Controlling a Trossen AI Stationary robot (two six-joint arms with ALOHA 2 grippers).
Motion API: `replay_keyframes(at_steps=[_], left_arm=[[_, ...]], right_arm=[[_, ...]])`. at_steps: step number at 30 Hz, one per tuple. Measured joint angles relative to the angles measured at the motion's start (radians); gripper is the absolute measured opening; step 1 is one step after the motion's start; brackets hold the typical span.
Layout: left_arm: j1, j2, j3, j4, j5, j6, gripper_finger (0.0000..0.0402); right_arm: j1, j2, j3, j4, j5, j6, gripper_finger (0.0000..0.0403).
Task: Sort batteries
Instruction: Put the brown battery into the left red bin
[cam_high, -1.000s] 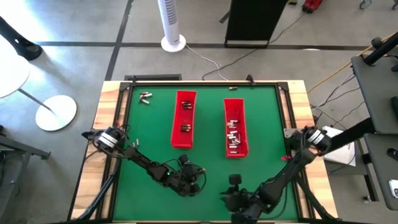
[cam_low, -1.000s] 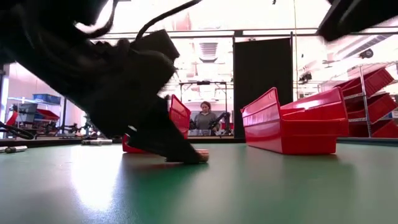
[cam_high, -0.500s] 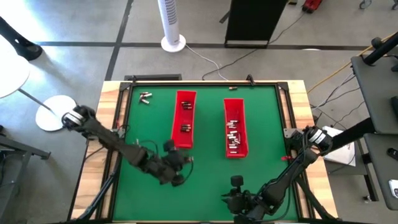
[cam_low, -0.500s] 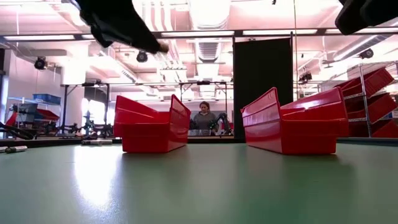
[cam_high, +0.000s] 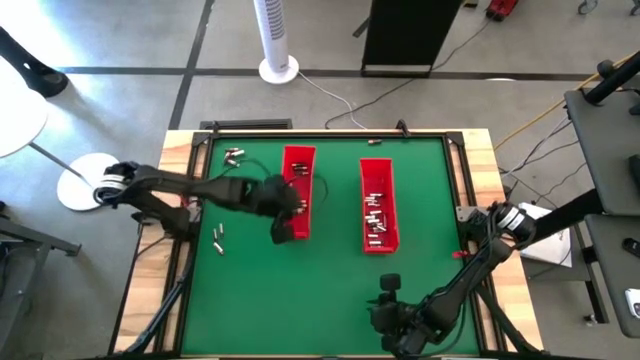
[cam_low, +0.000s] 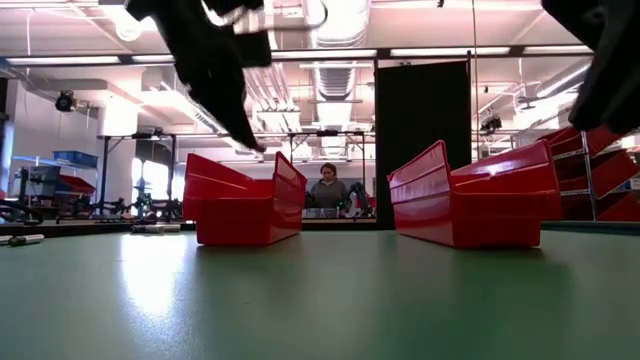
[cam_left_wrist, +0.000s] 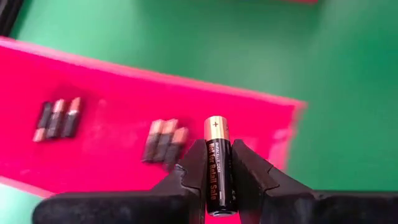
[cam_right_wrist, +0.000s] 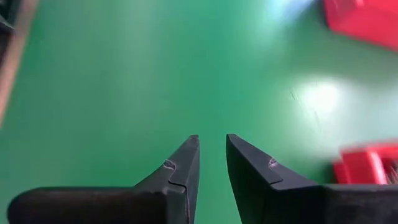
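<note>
Left tool (cam_left_wrist: 216, 180) clamped a battery (cam_left_wrist: 217, 162) lengthwise between its fingers, over the left tray's (cam_high: 296, 190) near end; right tool (cam_right_wrist: 212, 163) narrow, empty.

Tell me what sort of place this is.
Most likely a robotics lab or workshop: a green-topped table with two robot arms, shelving stacked with red bins at the back, exposed ceiling ducts, and a person seated at a bench.

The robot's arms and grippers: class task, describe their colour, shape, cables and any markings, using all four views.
Both arms are dark, slim and jointed, each with a pale silvery collar near its base and thin black cables looping alongside. The left gripper and the right gripper each have two matte black fingers that taper to wedge tips. The right gripper's fingers carry a small notch. No lettering shows.
</note>
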Motion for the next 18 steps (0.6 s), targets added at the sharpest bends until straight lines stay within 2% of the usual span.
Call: replay_keyframes(at_steps=[4,9,14,18], left_arm=[[0.116,0.033,0.013,-0.006,0.072,0.15,0.0029],[0.149,0.111,0.012,0.039,0.102,0.279,0.0029],[0.15,0.221,0.012,0.073,0.105,0.292,0.003],[0.15,0.306,0.04,0.059,0.106,0.281,0.0038]], right_arm=[[-0.011,-0.013,0.0,-0.148,0.005,0.138,0.0062],[-0.041,-0.028,0.0,-0.305,0.058,0.231,0.0053],[-0.131,-0.067,0.0,-0.39,0.042,0.219,0.0058],[-0.204,-0.111,0.0,-0.392,0.024,0.091,0.0069]])
